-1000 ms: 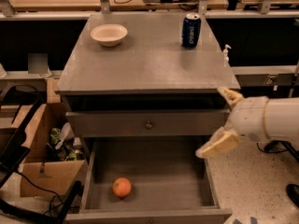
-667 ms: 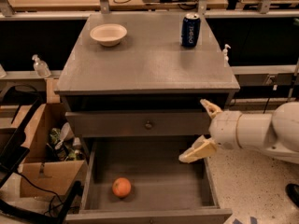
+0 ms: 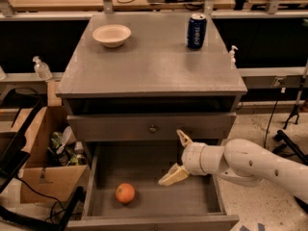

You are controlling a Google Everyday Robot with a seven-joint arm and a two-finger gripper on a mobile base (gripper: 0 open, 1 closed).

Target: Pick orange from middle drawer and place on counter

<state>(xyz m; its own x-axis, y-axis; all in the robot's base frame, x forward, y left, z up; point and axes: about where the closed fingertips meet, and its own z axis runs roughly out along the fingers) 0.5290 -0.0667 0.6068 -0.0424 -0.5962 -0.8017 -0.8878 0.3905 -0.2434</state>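
The orange [image 3: 125, 193] lies on the floor of the open middle drawer [image 3: 192, 198], near its front left. My gripper [image 3: 178, 157] hangs over the middle of the drawer, to the right of and a little above the orange, apart from it. Its two tan fingers [image 3: 173, 175] are spread wide and hold nothing. The white arm reaches in from the right. The grey counter [image 3: 154, 61] is the cabinet's top, above the drawer.
A white bowl [image 3: 111, 34] stands at the counter's back left and a blue soda can [image 3: 196, 31] at its back right. A shut drawer front with a round knob [image 3: 152, 128] sits above the open drawer. Cardboard boxes [image 3: 43, 182] and cables are on the floor at left.
My gripper has moved left from beside the cabinet's right edge to over the middle of the open drawer, and much lower. The orange has not moved.
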